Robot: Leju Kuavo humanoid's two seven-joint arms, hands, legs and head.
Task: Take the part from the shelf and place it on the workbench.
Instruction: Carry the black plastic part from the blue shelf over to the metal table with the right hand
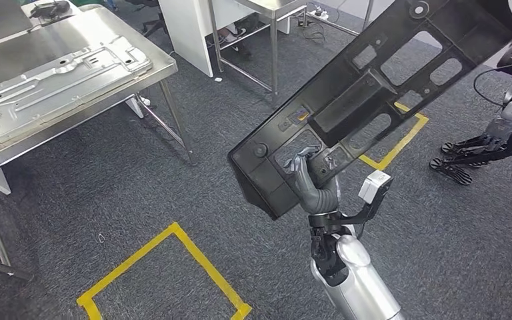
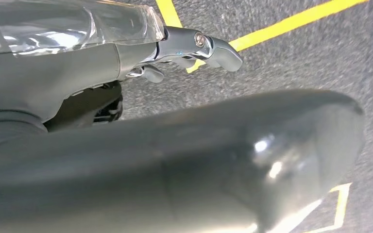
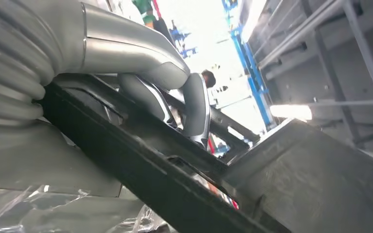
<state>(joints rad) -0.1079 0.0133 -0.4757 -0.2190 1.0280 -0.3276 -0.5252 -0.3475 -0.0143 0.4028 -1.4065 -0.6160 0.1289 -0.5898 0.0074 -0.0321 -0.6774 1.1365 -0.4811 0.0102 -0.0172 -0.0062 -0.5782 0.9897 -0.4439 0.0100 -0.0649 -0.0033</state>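
- Your right robot hand (image 1: 308,167) is closed on the black part (image 1: 373,87). In the head view its fingers reach up through an opening near the part's lower end. In the right wrist view they curl over one of its ribs (image 3: 194,111).
- That arm rises from below with the forearm near upright and the wrist bent under the part, so it carries the load from one end alone.
- Your left robot hand (image 2: 199,46) holds nothing. Its fingers are stretched out and apart above the grey floor (image 2: 320,53), near a line of yellow tape (image 2: 291,22).
- The part is a long, flat panel full of cut-outs. It hangs tilted in the air over the floor, low end at the hand and high end far out toward the top right.
- The bench (image 1: 163,67) stands well apart, off to the left, with a pressed metal panel (image 1: 60,73) lying on much of its top.
- My reading is that the pick from the shelf is done and you are in the carry.
- Next you need to turn toward the bench, close the gap, level the part and lower it onto the top beside or over that panel.
- Watch the long free end. It may swing, or twist in a one-handed hold, and it could catch the bench edge on the way in.
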